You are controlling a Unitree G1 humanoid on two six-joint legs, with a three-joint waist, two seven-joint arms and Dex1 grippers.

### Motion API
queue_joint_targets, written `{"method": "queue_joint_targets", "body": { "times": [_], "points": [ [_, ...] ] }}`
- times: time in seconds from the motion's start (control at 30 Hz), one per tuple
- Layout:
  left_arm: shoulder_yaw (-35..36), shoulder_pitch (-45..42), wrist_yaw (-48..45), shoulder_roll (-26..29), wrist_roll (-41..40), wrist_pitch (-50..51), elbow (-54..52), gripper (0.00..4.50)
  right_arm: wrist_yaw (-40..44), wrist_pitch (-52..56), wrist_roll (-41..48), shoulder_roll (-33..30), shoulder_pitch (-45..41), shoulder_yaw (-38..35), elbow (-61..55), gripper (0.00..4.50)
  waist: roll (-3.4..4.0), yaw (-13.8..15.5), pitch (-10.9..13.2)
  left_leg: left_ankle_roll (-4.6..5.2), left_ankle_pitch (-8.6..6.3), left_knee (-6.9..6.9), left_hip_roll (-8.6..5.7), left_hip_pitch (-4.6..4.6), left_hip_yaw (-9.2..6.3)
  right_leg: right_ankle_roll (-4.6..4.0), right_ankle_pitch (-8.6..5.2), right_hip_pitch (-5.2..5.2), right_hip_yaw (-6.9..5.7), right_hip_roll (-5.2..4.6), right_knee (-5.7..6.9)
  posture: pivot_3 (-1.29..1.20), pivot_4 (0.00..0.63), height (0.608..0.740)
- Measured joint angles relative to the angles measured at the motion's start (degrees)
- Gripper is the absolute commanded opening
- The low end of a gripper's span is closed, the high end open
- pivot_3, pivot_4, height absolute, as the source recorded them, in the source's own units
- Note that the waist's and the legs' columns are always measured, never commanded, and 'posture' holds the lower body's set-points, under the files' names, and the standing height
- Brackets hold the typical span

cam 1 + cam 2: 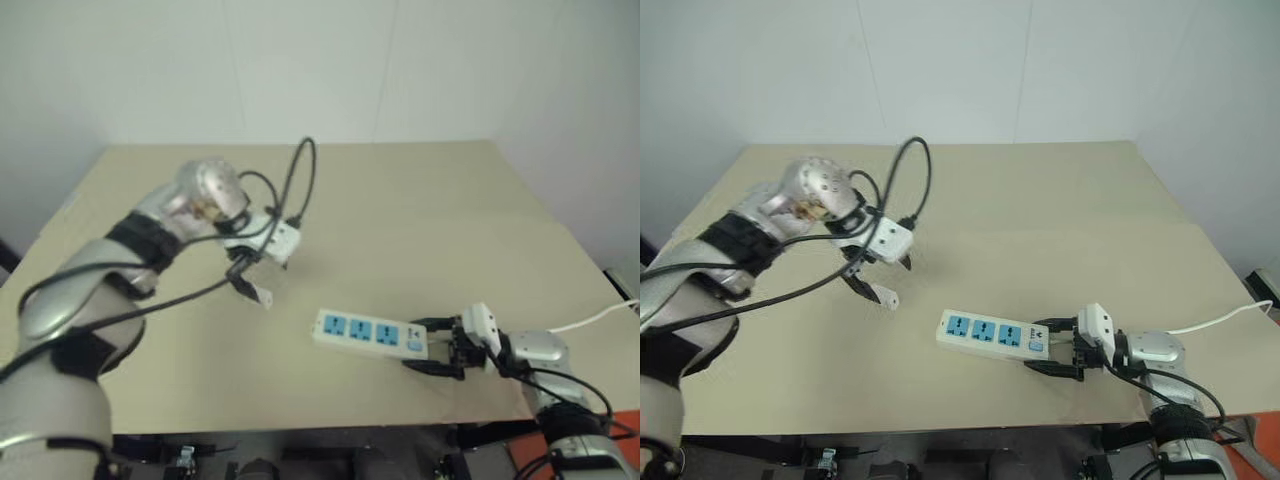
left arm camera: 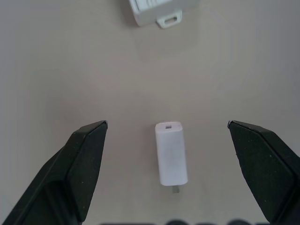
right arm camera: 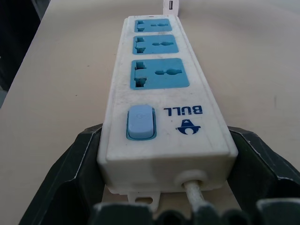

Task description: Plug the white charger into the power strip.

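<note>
- The small white boxy plastic charger [image 2: 171, 153] lies flat on the beige tabletop [image 1: 420, 210], just beyond the far end of the strip.
- The left gripper [image 2: 166, 136] hangs above it, black fingers [image 2: 86, 164] spread wide on either side, not touching it.
- The long flat white power strip [image 1: 370, 334] with three blue sockets lies near the table's front edge.
- The right gripper [image 1: 437, 347] clasps the strip's cable end between its fingers.

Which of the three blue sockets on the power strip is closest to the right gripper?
The blue socket right beside the pale blue switch, at the cable end of the power strip, which the right gripper clasps; the other two lie beyond.
</note>
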Motion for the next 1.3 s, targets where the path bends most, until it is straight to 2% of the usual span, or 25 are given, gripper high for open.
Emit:
{"method": "queue_joint_targets", "body": {
  "times": [0.2, 0.57, 0.73, 1.3],
  "points": [
    [-2.86, -1.01, -0.01, -5.70, 1.99, -0.21, 4.46, 4.50, -1.35, -0.80, -0.46, 0.58, -0.70, 0.17, 0.76, 3.41, -0.01, -0.13, 0.00, 0.00, 0.00, 0.00, 0.00, 0.02, -0.01, 0.01, -0.01, 0.02, 0.03, 0.02, 0.04, 0.00, 0.150, 0.740],
    [-6.24, -1.02, 0.00, -7.19, 7.32, -2.66, 5.95, 4.50, -2.52, -2.50, -0.63, 0.67, -0.39, 0.23, 0.86, 3.41, -0.02, 0.05, 0.01, 0.00, 0.00, 0.00, 0.00, 0.10, -0.02, 0.01, -0.01, 0.10, 0.03, 0.02, 0.04, 0.00, 0.150, 0.740],
    [-3.09, -0.22, 0.52, -8.26, 14.58, -3.55, 8.49, 4.50, -3.21, -3.00, -0.74, 1.11, -0.49, 0.23, 1.25, 3.41, -0.02, -0.08, 0.00, 0.00, 0.00, 0.00, 0.00, 0.17, -0.02, 0.03, -0.02, 0.15, 0.03, 0.03, 0.04, 0.00, 0.150, 0.740],
    [3.35, 4.02, 1.19, -12.55, 27.20, -6.17, 11.14, 4.50, -6.54, -4.51, -1.70, 1.99, -1.52, 0.23, 2.76, 3.41, -0.05, -0.05, 0.00, 0.00, 0.00, 0.01, -0.01, 0.24, -0.03, 0.06, 0.00, 0.22, 0.04, 0.03, 0.07, 0.00, 0.150, 0.740]
  ]
}}
